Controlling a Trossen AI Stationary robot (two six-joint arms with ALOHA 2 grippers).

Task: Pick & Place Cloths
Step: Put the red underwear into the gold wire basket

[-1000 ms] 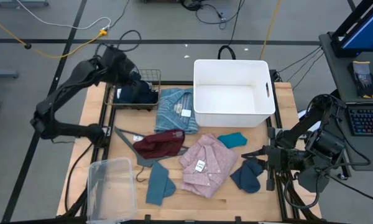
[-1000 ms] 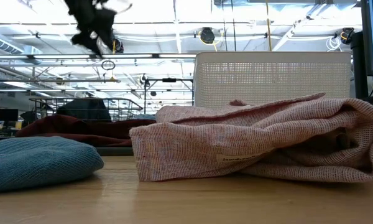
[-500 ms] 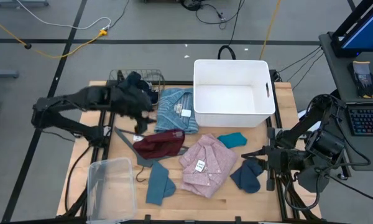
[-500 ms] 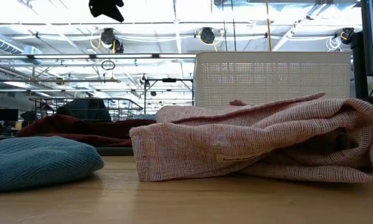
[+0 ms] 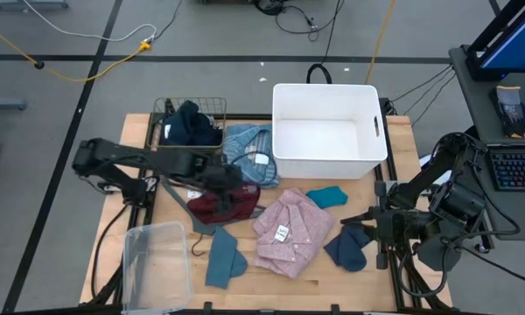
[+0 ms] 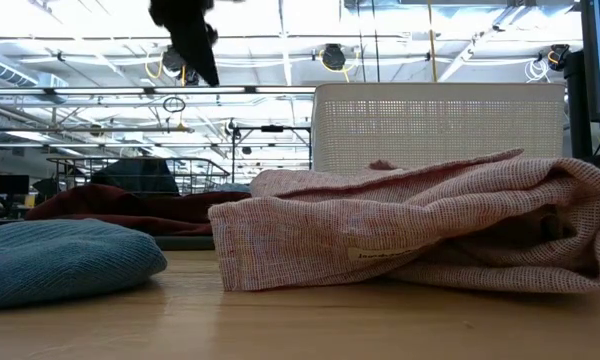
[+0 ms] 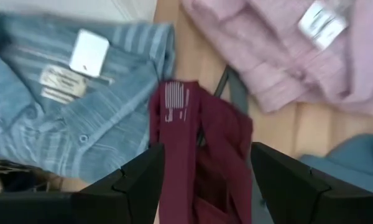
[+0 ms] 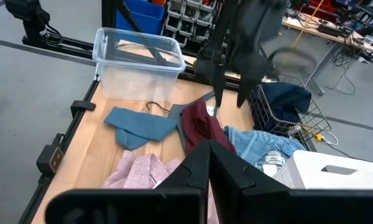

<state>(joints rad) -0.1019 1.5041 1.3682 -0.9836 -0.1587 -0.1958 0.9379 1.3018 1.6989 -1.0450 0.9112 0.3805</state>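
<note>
Left gripper (image 5: pixel 220 179), fingers spread and empty, hovers over the maroon cloth (image 5: pixel 227 203) on the desk (image 5: pixel 271 271); one navy piece (image 5: pixel 192 124) sits in the wire basket (image 5: pixel 168 108) (right gripper (image 8: pixel 209 163) closed); six cloths remain.

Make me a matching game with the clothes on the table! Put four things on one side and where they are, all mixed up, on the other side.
Things:
1. maroon cloth
2. dark navy cloth
3. pink shirt
4. teal piece

Places:
A. inside the wire basket
B. just in front of the white bin
C. right under the left gripper
D. middle of the table, white tag showing

Pairs: 1-C, 2-A, 3-D, 4-B
</note>
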